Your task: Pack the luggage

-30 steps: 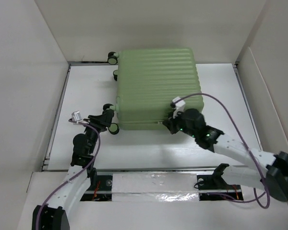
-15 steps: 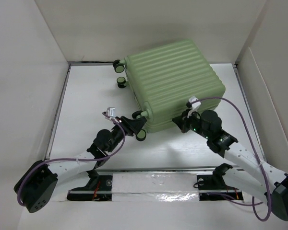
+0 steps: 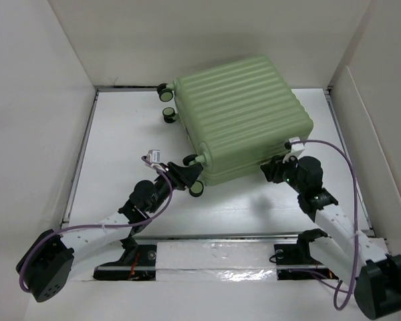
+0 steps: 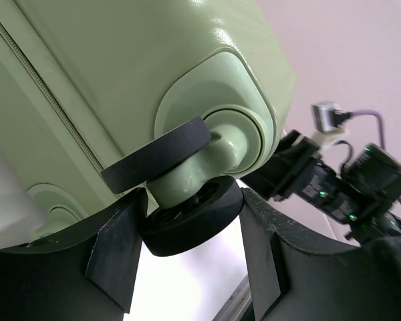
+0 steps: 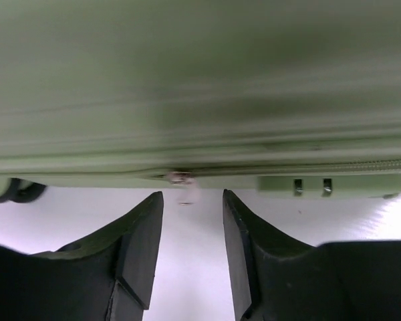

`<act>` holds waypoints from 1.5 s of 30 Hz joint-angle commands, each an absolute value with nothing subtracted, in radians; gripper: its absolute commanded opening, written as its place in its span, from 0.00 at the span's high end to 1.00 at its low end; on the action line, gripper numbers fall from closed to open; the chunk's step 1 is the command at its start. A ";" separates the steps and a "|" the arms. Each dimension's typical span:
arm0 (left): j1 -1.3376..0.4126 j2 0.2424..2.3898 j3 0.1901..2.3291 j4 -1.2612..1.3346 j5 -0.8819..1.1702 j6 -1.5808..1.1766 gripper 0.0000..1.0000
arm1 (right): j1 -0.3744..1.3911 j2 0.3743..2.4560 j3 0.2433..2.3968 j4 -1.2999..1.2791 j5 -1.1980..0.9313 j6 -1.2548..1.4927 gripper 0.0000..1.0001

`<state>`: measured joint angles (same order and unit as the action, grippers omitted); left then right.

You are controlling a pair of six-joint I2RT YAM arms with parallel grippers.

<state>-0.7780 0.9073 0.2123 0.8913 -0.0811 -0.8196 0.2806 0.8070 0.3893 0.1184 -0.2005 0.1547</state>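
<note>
Far on the bench (image 3: pixel 120 134), the luggage (image 3: pixel 240 114) lies shut, so packing looks nearly done; left claw (image 3: pixel 185 177) seemingly pinches a wheel (image 4: pixel 190 217), right claw (image 5: pixel 192 197) spread by the zipper pull (image 5: pixel 182 178).

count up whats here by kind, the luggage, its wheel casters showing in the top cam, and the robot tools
luggage: 1
wheel casters: 4
tools: 2 (left tool, right tool)
total: 7
</note>
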 commanded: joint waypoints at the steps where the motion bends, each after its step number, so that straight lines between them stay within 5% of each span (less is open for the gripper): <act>1: -0.785 0.903 0.259 0.945 -0.051 -0.798 1.00 | 0.223 0.911 0.423 0.239 -0.374 0.126 0.51; 13: -0.785 0.914 0.250 0.957 -0.049 -0.788 1.00 | 0.192 1.089 0.388 0.540 -0.499 0.172 0.49; 16: -0.785 0.925 0.252 0.963 -0.045 -0.790 1.00 | 0.192 1.098 0.364 0.662 -0.476 0.199 0.60; 17: -0.785 0.927 0.253 0.963 -0.044 -0.790 1.00 | 0.192 1.097 0.357 0.692 -0.468 0.204 0.74; 21: -0.785 0.933 0.256 0.966 -0.044 -0.787 1.00 | 0.202 1.074 0.339 0.736 -0.445 0.224 0.98; 26: -0.785 0.949 0.265 0.974 -0.046 -0.781 1.00 | 0.245 0.999 0.313 0.687 -0.399 0.216 1.00; 32: -0.796 1.040 0.347 1.046 -0.006 -0.790 1.00 | 0.587 1.000 0.371 0.520 -0.233 0.195 1.00; 38: -0.827 1.103 0.472 1.055 0.054 -0.811 1.00 | 1.035 1.210 0.564 0.488 -0.036 0.227 1.00; 45: -0.836 0.954 0.456 0.914 0.081 -0.853 1.00 | 1.083 1.370 0.632 0.707 -0.005 0.224 1.00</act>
